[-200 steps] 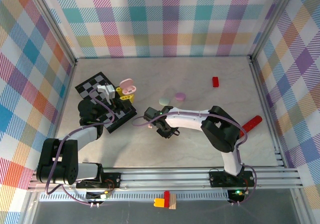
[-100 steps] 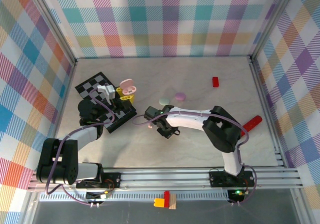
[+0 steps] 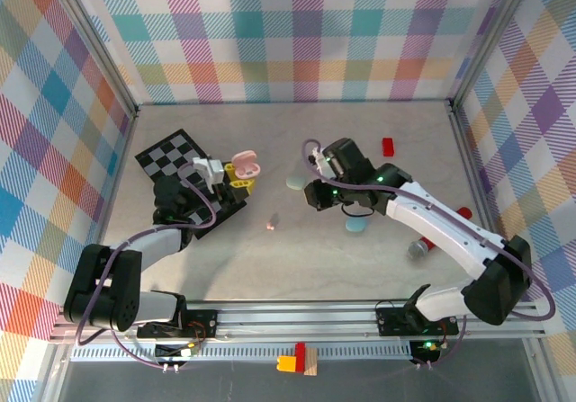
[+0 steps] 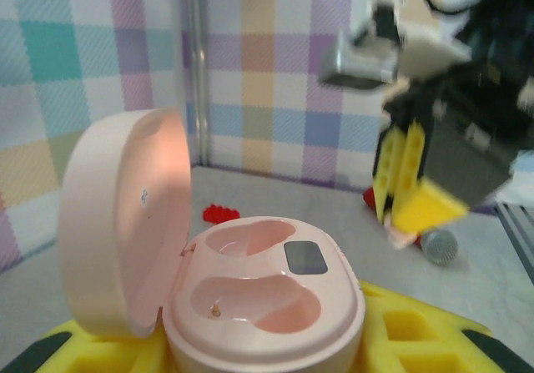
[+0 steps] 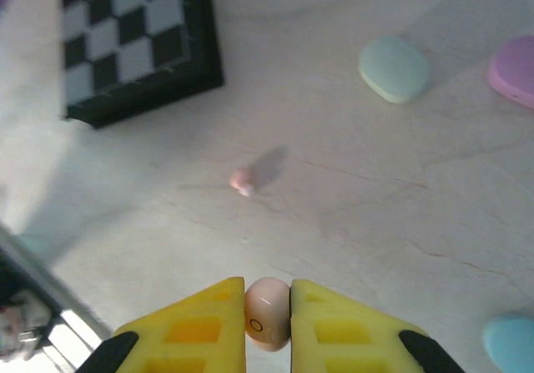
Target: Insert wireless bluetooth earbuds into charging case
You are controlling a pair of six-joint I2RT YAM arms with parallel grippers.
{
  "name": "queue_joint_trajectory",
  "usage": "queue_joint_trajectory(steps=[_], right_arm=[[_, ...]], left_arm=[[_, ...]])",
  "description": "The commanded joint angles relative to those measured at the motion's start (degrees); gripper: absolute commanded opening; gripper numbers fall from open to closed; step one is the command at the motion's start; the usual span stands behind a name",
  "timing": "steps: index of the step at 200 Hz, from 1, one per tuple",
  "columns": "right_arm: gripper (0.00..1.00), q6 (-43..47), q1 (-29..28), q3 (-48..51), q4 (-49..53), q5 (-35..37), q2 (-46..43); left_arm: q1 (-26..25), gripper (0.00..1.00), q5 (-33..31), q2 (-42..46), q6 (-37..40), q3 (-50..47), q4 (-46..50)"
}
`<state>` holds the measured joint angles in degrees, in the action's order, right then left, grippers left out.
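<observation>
right of the pink charging case (image 4: 263,294), the right gripper (image 5: 267,306) has its yellow fingers (image 5: 200,327) pressed tight on one pink earbud (image 5: 267,327), held clear of the table (image 5: 375,189). judged purpose: to carry it across to the case. the left gripper (image 3: 237,174) is clamped on the case base, with the lid (image 4: 125,223) tipped up and back and both sockets (image 4: 250,302) bare and facing upward. judged purpose: to steady the case for insertion. a second pink earbud (image 5: 243,181) lies loose on the table, nearer the arm bases than the case and apart from it. neither earbud is seated yet.
</observation>
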<state>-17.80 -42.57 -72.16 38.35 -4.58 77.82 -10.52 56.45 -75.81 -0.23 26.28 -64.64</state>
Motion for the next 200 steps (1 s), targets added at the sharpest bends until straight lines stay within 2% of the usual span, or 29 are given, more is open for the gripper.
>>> queue_joint_trajectory(steps=[1, 26, 78, 132, 200], right_arm=[[0.16, -1.4, 1.1, -4.3, -2.4, -12.2, -0.7], [0.17, -1.0, 1.3, -7.4, -3.6, -18.0, -0.4], [0.17, -0.7, 1.4, -9.8, -5.7, -25.0, 2.7], [0.17, 0.0, 1.5, -9.7, -6.4, -25.1, 4.6], [0.17, 2.2, 1.5, -9.5, -4.6, -21.3, 6.4]], left_arm=[[-3.2, 0.38, 0.9, 2.8, 10.6, 2.9, 11.7], [-6.7, 0.38, 0.6, 4.6, 18.4, 5.5, 24.2], [-10.9, 0.38, 2.3, 3.8, 19.5, 7.6, 26.9], [-11.9, 0.38, 3.9, 2.9, 17.7, 8.2, 24.7], [-12.1, 0.38, 4.3, 3.5, 17.8, 7.7, 24.1]])
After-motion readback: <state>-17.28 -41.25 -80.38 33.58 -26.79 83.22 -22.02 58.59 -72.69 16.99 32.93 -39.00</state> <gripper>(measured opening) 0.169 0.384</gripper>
